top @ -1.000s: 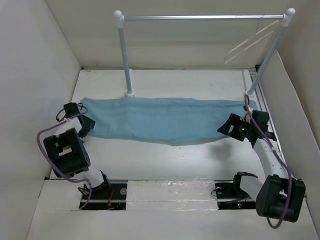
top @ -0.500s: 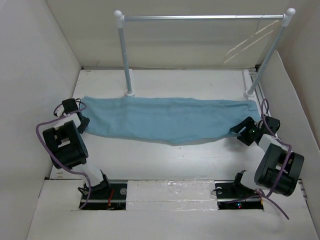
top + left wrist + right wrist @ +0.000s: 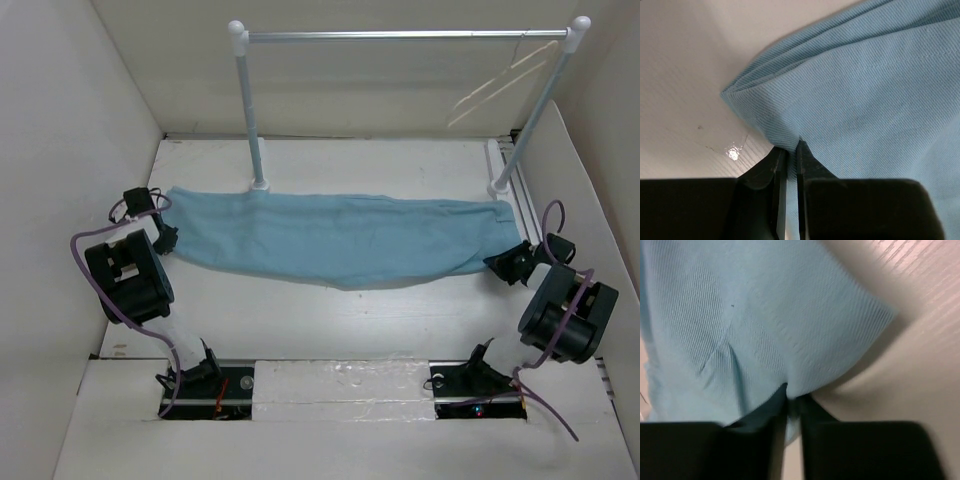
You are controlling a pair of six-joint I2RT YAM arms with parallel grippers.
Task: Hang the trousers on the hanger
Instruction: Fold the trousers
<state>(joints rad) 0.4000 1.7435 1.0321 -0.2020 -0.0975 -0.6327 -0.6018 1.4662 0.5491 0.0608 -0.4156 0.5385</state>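
The light blue trousers (image 3: 335, 240) lie stretched flat across the table, folded lengthwise. At their left end my left gripper (image 3: 166, 237) is shut on the fabric; in the left wrist view the black fingers (image 3: 810, 165) pinch a folded edge of the trousers (image 3: 865, 95). My right gripper (image 3: 503, 262) is shut on the right end, and the right wrist view shows cloth (image 3: 765, 315) pinched between its jaws. The cream-white hanger (image 3: 500, 82) hangs by its hook from the right end of the rail.
A silver rail (image 3: 400, 35) on two white posts (image 3: 250, 110) stands behind the trousers, its feet close to their far edge. White walls (image 3: 70, 150) box in the table on the left, right and back. Purple cables loop off both arms.
The right arm has swung outward toward the trousers' right end, and both grippers have gone from open to shut on the fabric. The cloth lies almost as it did before.
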